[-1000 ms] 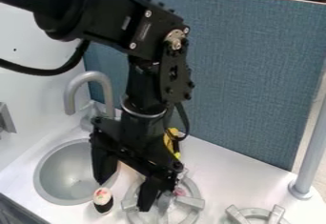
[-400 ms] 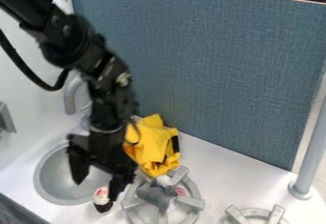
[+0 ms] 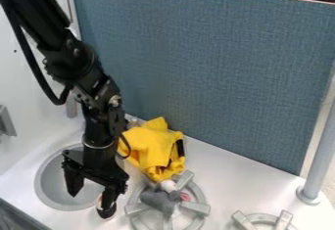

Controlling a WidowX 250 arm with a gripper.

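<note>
My gripper point(image 3: 91, 194) hangs at the lower left with its fingers spread apart, one over the sink point(image 3: 54, 200) and the other at the small black item with a white and red top point(image 3: 99, 205). That finger covers much of the item, which rests on the counter beside the sink's right rim; contact cannot be told. A crumpled yellow cloth point(image 3: 155, 148) lies behind and to the right of the gripper. On the left stove burner point(image 3: 195, 207) are a grey object point(image 3: 157, 200) and a small white piece point(image 3: 168, 185).
Behind the counter point(image 3: 229, 177) stands a blue partition point(image 3: 209, 72). The grey faucet point(image 3: 71, 105) is partly behind the arm. A second burner point(image 3: 265, 219) sits at the front edge of the view, and a grey post point(image 3: 319, 158) stands at the right.
The arm and gripper have moved left from the burner to the sink's right side, uncovering the yellow cloth and the grey object. The finger now hides more of the small black item.
</note>
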